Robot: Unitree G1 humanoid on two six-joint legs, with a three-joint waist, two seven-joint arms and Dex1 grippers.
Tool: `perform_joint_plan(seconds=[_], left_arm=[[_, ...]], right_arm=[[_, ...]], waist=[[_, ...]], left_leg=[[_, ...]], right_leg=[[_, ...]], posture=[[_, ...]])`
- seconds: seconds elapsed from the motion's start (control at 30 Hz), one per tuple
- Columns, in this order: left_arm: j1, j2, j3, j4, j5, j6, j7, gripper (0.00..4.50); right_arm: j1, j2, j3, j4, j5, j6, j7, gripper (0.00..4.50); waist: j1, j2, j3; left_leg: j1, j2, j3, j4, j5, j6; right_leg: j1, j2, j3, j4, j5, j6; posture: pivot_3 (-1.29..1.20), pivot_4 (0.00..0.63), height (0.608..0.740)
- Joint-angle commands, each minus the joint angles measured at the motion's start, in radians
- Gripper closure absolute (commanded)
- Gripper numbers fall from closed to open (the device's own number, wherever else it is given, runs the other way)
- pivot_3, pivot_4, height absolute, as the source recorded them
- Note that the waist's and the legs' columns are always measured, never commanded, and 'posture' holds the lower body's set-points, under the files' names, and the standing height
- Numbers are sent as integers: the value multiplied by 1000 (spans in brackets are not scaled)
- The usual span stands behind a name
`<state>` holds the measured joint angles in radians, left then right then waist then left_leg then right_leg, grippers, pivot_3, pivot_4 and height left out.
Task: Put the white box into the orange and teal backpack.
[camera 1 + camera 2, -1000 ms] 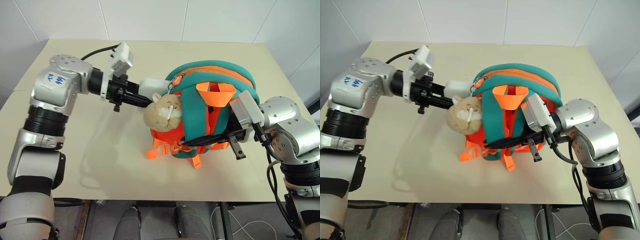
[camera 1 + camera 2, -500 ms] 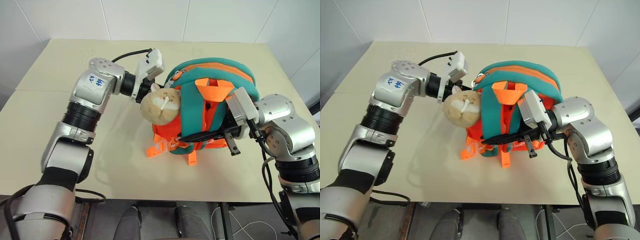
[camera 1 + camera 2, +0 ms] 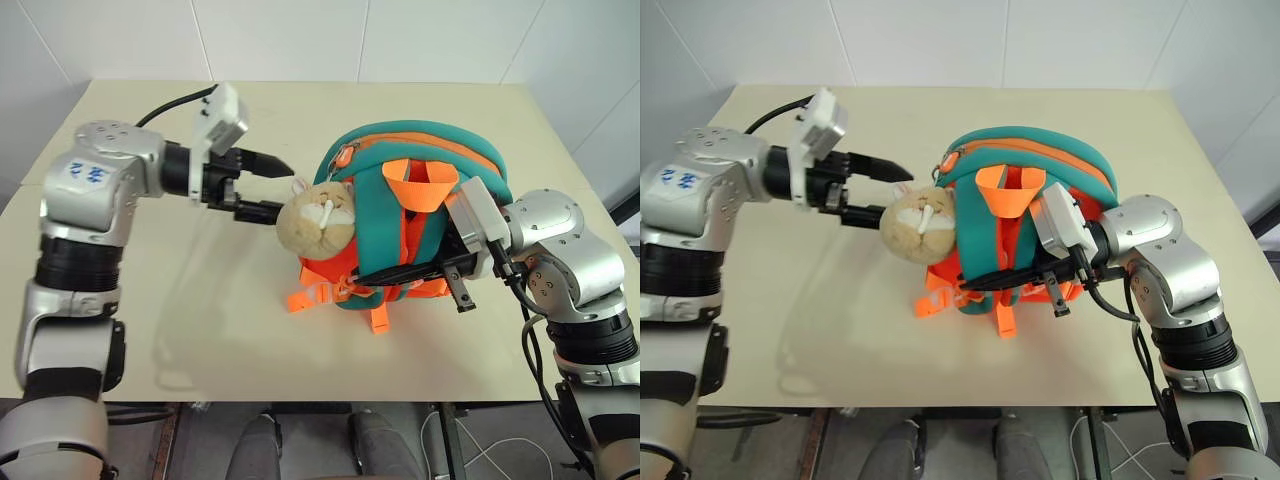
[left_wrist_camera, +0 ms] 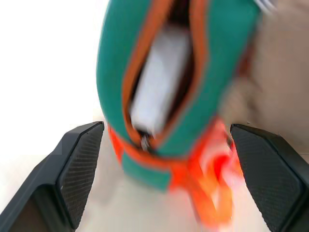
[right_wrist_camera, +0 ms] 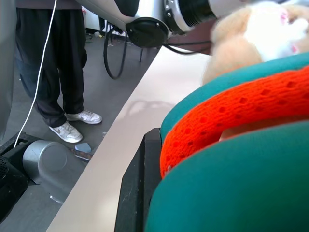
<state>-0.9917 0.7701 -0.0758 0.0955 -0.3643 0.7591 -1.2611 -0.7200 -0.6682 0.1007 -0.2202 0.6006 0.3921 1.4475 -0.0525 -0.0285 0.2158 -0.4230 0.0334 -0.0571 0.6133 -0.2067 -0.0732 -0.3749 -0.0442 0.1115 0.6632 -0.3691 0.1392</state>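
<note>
The right tool [image 3: 372,281] is clamped shut on a strap of the one backpack [image 3: 440,165], holding it upright on the worktop [image 3: 200,290]. One plush hamster [image 3: 318,215] hangs at the pack's side. Beyond it, the left tool [image 3: 268,186] hangs just beside the hamster with its two fingers spread wide and nothing between them. One white box [image 4: 157,82] sits inside the backpack's open zip. Half a second ago the left tool was pushed in behind the hamster at the opening; it has since drawn back and opened.
</note>
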Motion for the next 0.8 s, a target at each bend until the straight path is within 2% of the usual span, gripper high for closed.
perform_joint_plan(seconds=[0.03, 0.1, 0.23, 0.27, 0.37, 0.53, 0.73, 0.8], left_arm=[[17, 6, 33, -30, 32, -46, 86, 26], [33, -6, 36, -41, 52, -63, 145, 26], [62, -71, 96, -83, -23, 1, 217, 26], [72, -87, 118, -93, -30, 19, 254, 201], [81, -124, 160, -107, -60, 46, 319, 917], [63, -170, 188, -44, -79, 37, 380, 2556], [25, -186, 65, -3, -89, 85, 295, 4402], [16, -211, 31, 13, -85, 84, 278, 4458]], right_arm=[[-21, 12, -5, 0, 4, -25, 6, 4500], [-24, 16, -2, 6, 1, -28, 8, 4500], [-27, 22, 1, 10, -3, -29, 7, 4500], [-26, 22, 1, 11, -4, -29, 7, 4500], [-25, 21, 0, 11, -5, -30, 3, 4500], [-21, 19, -2, 6, -10, -29, -4, 4500], [-20, 18, -4, 7, -15, -28, -11, 4500], [-21, 18, -4, 6, -16, -27, -15, 4500]], waist=[[6, 0, 0], [8, 0, 0], [11, 0, 0], [11, 0, 0], [3, 0, 0], [2, 0, 0], [2, 0, 0], [3, 0, 0]], left_leg=[[0, 0, -1, 0, 0, 0], [0, 0, -1, 1, 0, 0], [0, 0, -1, 1, 0, 0], [0, 0, -1, 1, 0, 0], [0, 0, -1, 0, 0, 0], [0, -1, -1, 1, 0, 0], [0, -1, -1, 0, 0, 0], [0, -1, -1, 0, 0, 0]], right_leg=[[1, 0, 0, 0, 0, 0], [1, 0, 0, 0, 1, 1], [1, 0, 0, 0, 1, 1], [0, 0, 0, 0, 1, 1], [0, 0, 0, 0, 1, 1], [0, 0, 0, 0, 1, 1], [0, 0, 0, 0, 1, 1], [0, 0, 0, 0, 1, 1]], posture=[[0, 150, 740], [0, 150, 740], [0, 150, 740], [0, 150, 740], [0, 150, 740], [0, 150, 740], [0, 150, 740], [0, 150, 740]])
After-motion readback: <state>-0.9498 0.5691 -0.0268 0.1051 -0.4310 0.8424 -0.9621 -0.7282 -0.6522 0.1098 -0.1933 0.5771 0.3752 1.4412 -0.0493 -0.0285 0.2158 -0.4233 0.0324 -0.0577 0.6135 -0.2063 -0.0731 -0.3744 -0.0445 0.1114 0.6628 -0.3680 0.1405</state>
